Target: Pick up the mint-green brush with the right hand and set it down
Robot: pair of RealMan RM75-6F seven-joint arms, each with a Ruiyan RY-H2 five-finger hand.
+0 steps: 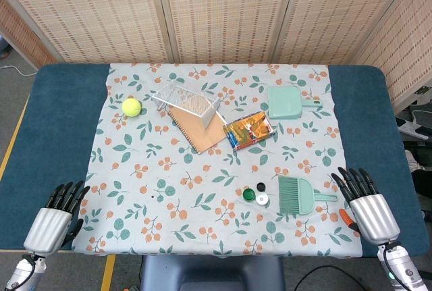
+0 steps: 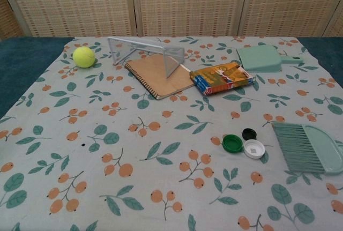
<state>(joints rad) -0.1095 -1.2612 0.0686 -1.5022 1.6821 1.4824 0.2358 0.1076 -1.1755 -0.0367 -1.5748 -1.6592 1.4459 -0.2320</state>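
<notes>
The mint-green brush (image 1: 298, 194) lies flat on the floral cloth at the front right, bristles pointing left and handle pointing right; the chest view shows the brush (image 2: 311, 148) at its right edge. My right hand (image 1: 365, 204) hovers at the table's front right corner, just right of the brush handle, fingers spread and holding nothing. My left hand (image 1: 55, 215) hovers at the front left corner, fingers apart and empty. Neither hand shows in the chest view.
Three bottle caps (image 1: 255, 194) lie just left of the brush. A mint-green dustpan (image 1: 287, 102) sits at the back right. A colourful box (image 1: 248, 129), a brown notebook (image 1: 199, 125) under a clear rack (image 1: 186, 100), and a yellow tennis ball (image 1: 131, 107) lie further back.
</notes>
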